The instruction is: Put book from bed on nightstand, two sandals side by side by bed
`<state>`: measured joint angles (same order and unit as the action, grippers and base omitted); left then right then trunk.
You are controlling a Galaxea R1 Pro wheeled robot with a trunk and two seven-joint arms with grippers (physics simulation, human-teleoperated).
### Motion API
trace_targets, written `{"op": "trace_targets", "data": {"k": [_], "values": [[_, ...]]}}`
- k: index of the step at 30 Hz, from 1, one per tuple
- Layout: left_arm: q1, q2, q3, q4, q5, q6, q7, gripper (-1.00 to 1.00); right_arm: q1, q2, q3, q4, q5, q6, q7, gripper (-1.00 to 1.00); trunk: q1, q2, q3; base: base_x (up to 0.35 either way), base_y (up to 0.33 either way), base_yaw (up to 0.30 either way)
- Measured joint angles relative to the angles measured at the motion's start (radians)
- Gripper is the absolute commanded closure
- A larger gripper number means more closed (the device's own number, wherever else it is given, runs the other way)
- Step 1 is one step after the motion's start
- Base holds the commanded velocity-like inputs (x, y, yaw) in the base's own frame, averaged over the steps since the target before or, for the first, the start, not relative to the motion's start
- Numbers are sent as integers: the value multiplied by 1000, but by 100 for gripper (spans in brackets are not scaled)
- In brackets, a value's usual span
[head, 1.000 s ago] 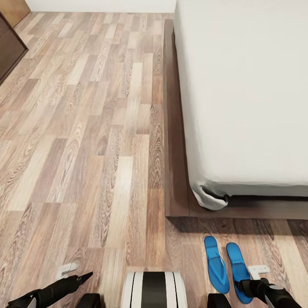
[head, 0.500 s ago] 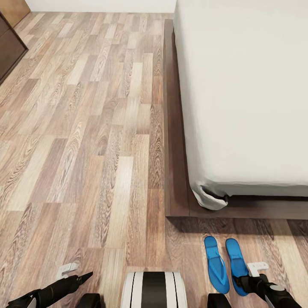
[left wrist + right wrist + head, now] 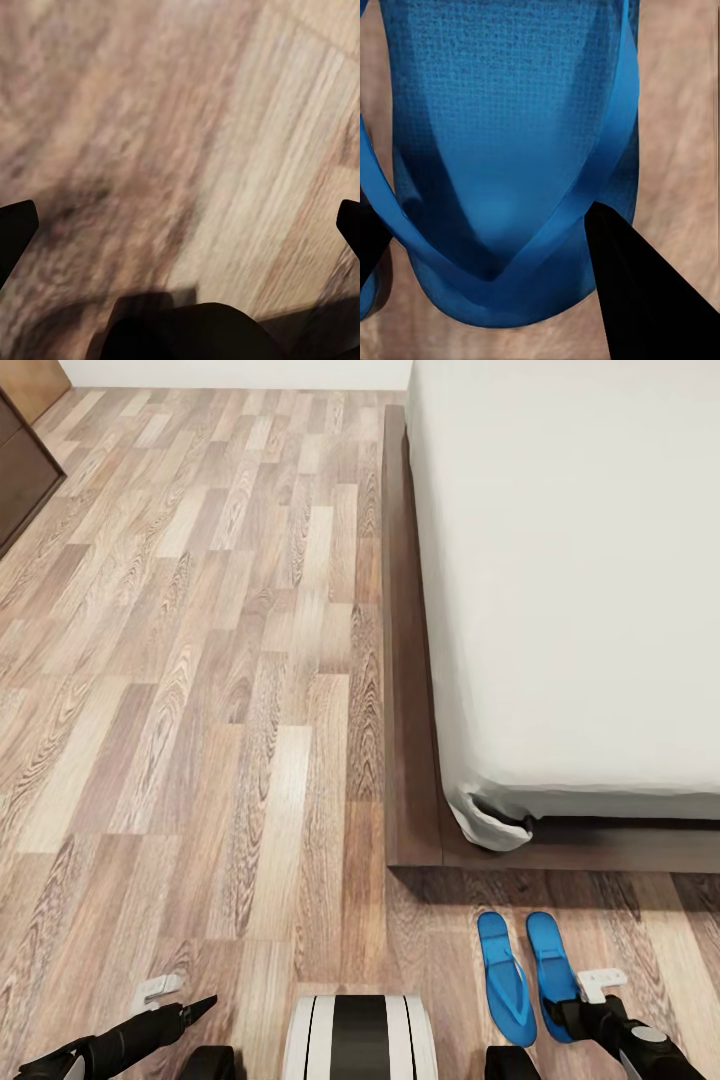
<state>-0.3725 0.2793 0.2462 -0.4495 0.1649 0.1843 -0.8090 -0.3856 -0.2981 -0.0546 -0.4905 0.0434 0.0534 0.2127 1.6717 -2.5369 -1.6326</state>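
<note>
Two bright blue sandals lie on the wood floor just off the foot of the bed (image 3: pixel 402 660). The left sandal (image 3: pixel 505 980) lies flat and free. Close beside it and roughly parallel is the right sandal (image 3: pixel 548 958), with my right gripper (image 3: pixel 582 1008) shut on its near end. In the right wrist view that sandal (image 3: pixel 510 135) is seen close up, with a black finger (image 3: pixel 637 292) against its edge. My left gripper (image 3: pixel 185 1005) hovers open over bare floor at the near left, its fingertips (image 3: pixel 13 225) spread wide. The book and the nightstand are out of view.
The off-white mattress (image 3: pixel 570 580) and dark frame take up the right side. A dark brown piece of furniture (image 3: pixel 20 470) stands at the far left. Wood-plank floor (image 3: pixel 200 710) stretches between them. My own base (image 3: pixel 360 1035) sits at the near edge.
My right gripper has shifted the right sandal a little left and toward the bed, closing the gap to the left sandal. The left arm and the camera have not moved.
</note>
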Motion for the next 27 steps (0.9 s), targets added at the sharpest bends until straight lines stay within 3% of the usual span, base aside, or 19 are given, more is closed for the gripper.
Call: {"op": "trace_targets", "data": {"k": [27], "values": [[1,0,0,-1,0,0,0,-100,-2,-1,1,-7,0,-11,-1,100,1,-1,-11,0,0,0]]}}
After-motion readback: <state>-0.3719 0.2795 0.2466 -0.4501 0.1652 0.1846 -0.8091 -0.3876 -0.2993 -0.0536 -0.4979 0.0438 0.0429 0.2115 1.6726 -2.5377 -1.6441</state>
